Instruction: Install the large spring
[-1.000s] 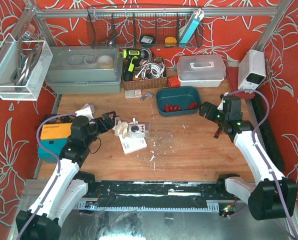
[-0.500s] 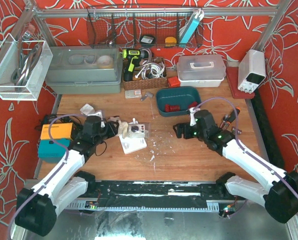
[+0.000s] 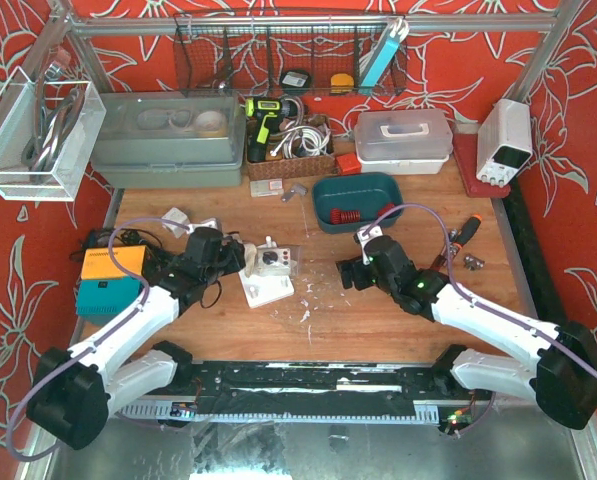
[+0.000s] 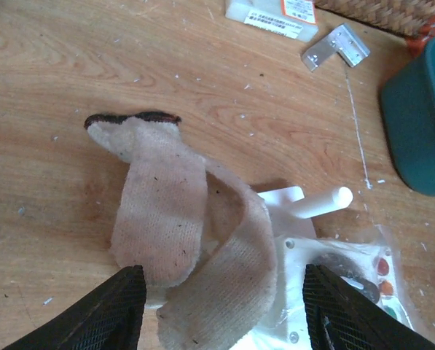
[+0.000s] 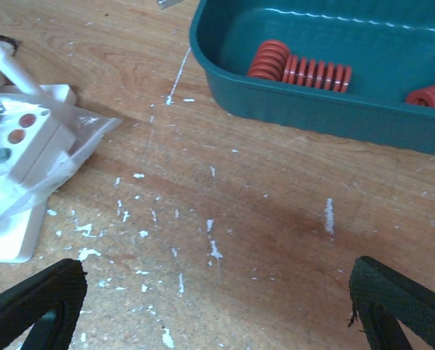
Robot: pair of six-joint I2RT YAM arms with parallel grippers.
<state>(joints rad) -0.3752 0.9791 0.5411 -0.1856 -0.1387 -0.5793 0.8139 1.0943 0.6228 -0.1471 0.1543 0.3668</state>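
The large red spring (image 5: 297, 69) lies in the teal tray (image 5: 312, 109), with a second red spring (image 5: 430, 95) at the tray's right end; both show in the top view (image 3: 346, 216). The white peg fixture (image 3: 266, 283) sits mid-table, with a beige glove (image 4: 166, 211) draped over it and one peg (image 4: 323, 203) sticking out. My left gripper (image 4: 224, 313) is open and empty, its jaws straddling the glove from just above. My right gripper (image 5: 217, 313) is open and empty over bare wood between fixture and tray, also seen from above (image 3: 346, 272).
A plastic bag holding a white control box lies on the fixture. A metal bracket (image 4: 336, 47) and a white label block (image 4: 272, 13) lie behind. Orange and teal boxes (image 3: 106, 275) sit at left, a screwdriver (image 3: 463, 232) at right, and bins and a basket (image 3: 288, 150) along the back.
The right arm moved left toward the table's middle and came down a little near the tray. The left gripper came down over the glove on the fixture.
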